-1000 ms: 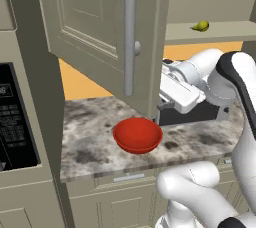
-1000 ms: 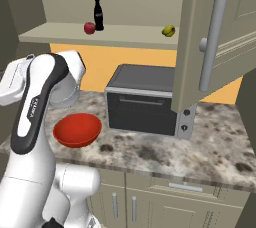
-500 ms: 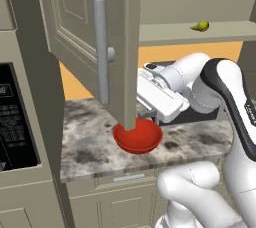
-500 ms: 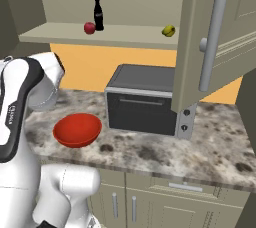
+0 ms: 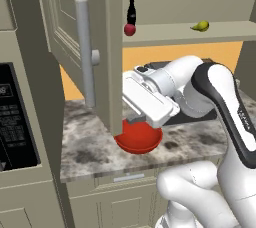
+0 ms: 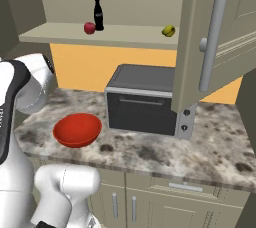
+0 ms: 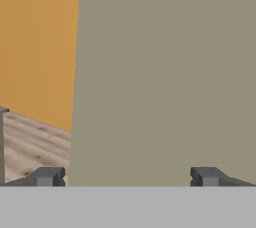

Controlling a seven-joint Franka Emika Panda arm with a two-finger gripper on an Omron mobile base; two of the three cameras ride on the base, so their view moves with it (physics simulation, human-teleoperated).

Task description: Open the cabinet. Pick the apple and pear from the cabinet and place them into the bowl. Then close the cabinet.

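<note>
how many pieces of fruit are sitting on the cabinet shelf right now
2. The apple sits toward the shelf's left end, right beside the dark bottle. The pear lies farther right, near the open right door. More could be hidden behind the doors.

open cabinet door (image 5: 107, 47) blocking tool (image 7: 127, 177), shelf front unobstructed

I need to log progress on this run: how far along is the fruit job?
Done: both cabinet doors stand open, baring the shelf. In hand: the gripper, jaws wide and empty, sits close against the inside of the left door. Left: the apple and pear are on the shelf, the bowl on the counter is empty, and the doors need closing.
</note>
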